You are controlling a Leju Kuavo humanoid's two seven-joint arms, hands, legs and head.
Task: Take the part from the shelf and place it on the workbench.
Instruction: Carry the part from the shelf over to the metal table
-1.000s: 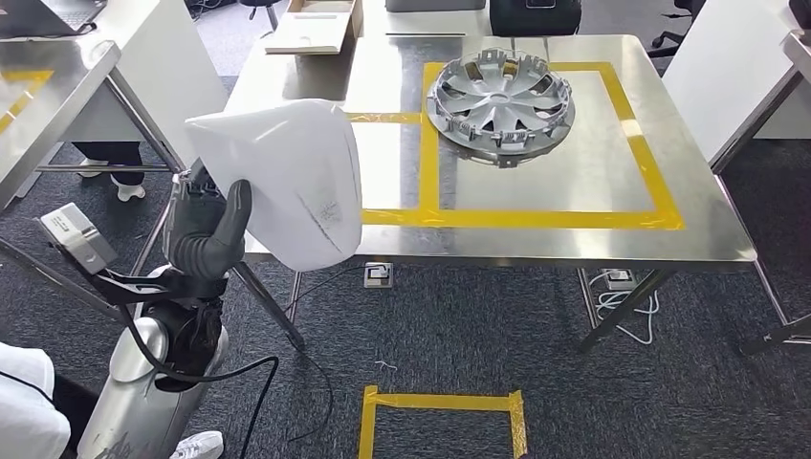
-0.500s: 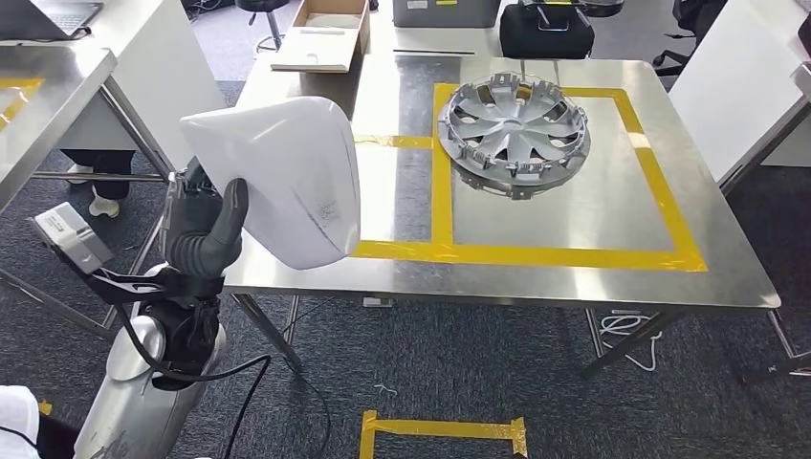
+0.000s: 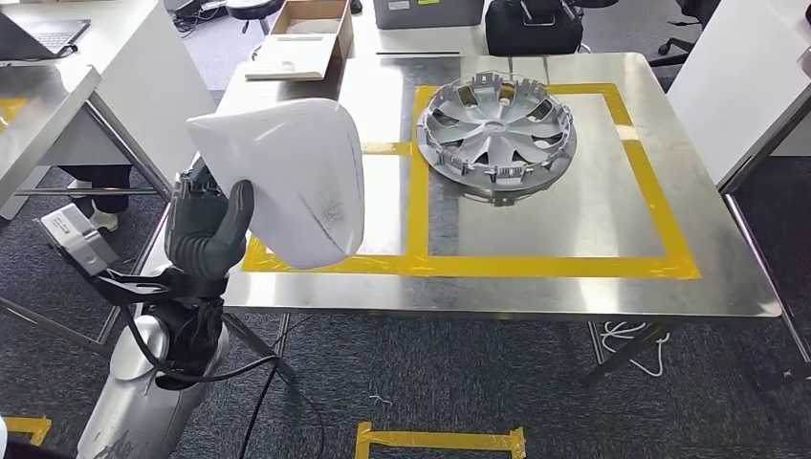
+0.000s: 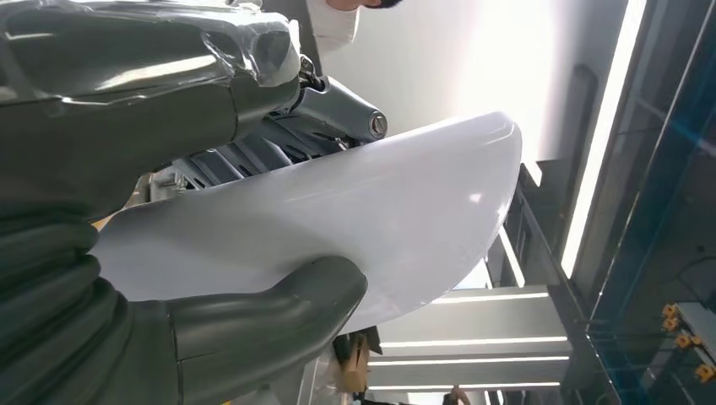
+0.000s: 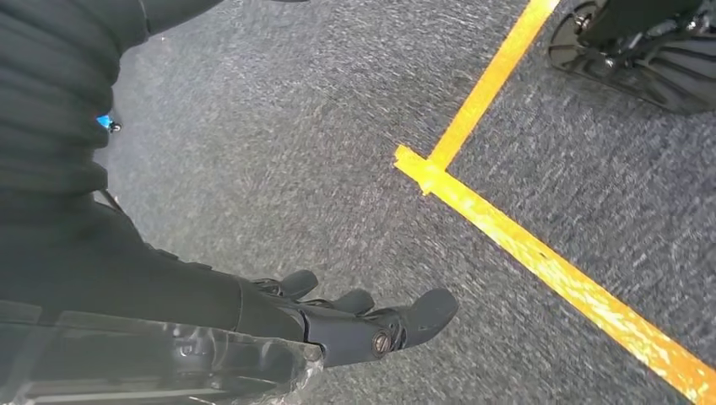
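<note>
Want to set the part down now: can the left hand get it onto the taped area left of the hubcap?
Probably yes. The left hand holds the white part over the workbench edge, and that taped area is bare; the hubcap sits apart.

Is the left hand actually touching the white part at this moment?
Touching. The left wrist view shows the left hand with its thumb pressed on one face of the white part and darker fingers on the other; the head view shows the part held up.
</note>
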